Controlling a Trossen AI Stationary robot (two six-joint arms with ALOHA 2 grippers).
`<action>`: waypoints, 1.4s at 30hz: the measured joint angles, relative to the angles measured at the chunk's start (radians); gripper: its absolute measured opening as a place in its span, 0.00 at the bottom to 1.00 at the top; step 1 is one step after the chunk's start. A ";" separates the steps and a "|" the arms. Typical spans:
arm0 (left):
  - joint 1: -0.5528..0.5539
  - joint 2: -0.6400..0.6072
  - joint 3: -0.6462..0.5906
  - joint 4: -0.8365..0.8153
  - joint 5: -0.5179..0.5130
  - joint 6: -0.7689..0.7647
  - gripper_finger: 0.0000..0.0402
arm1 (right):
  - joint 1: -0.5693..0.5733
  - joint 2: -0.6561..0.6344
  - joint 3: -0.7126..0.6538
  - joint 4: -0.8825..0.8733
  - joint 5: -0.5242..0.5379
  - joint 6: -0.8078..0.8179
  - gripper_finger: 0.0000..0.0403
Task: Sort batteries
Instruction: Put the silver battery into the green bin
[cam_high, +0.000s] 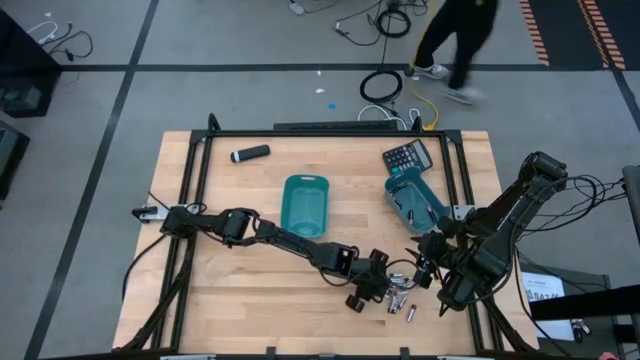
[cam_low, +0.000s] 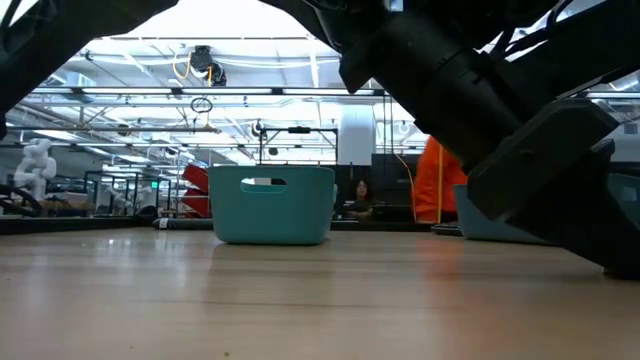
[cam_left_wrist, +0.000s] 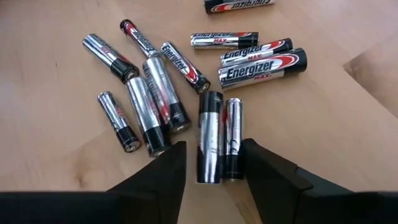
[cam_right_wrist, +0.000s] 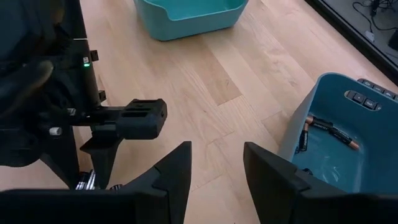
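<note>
Several batteries (cam_left_wrist: 161, 93), silver and black, lie loose on the wooden table near its front right; they also show in the high view (cam_high: 402, 303). My left gripper (cam_left_wrist: 213, 155) is open just over them (cam_high: 385, 290). Its fingers stand on either side of the near ends of two batteries (cam_left_wrist: 217, 140) that lie side by side. My right gripper (cam_right_wrist: 216, 158) is open and empty above the table (cam_high: 425, 264), between the pile and the right teal bin (cam_right_wrist: 336, 124), which holds a few batteries (cam_right_wrist: 326, 130).
A second teal bin (cam_high: 306, 204) stands mid-table. A dark calculator (cam_high: 407, 157) lies behind the right bin (cam_high: 415, 200). A black cylinder with a white tip (cam_high: 250, 153) lies at the far left. A person (cam_high: 455, 35) walks beyond the table's far edge.
</note>
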 joint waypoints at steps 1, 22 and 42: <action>0.000 0.000 0.000 -0.001 0.000 0.000 0.39 | 0.000 0.000 0.000 0.003 -0.001 0.000 0.34; 0.018 -0.003 -0.002 -0.040 -0.010 0.002 0.27 | 0.000 0.000 0.000 0.017 -0.006 -0.015 0.34; 0.052 0.006 0.059 -0.091 -0.026 -0.105 0.40 | 0.001 0.000 0.000 0.016 -0.010 -0.015 0.34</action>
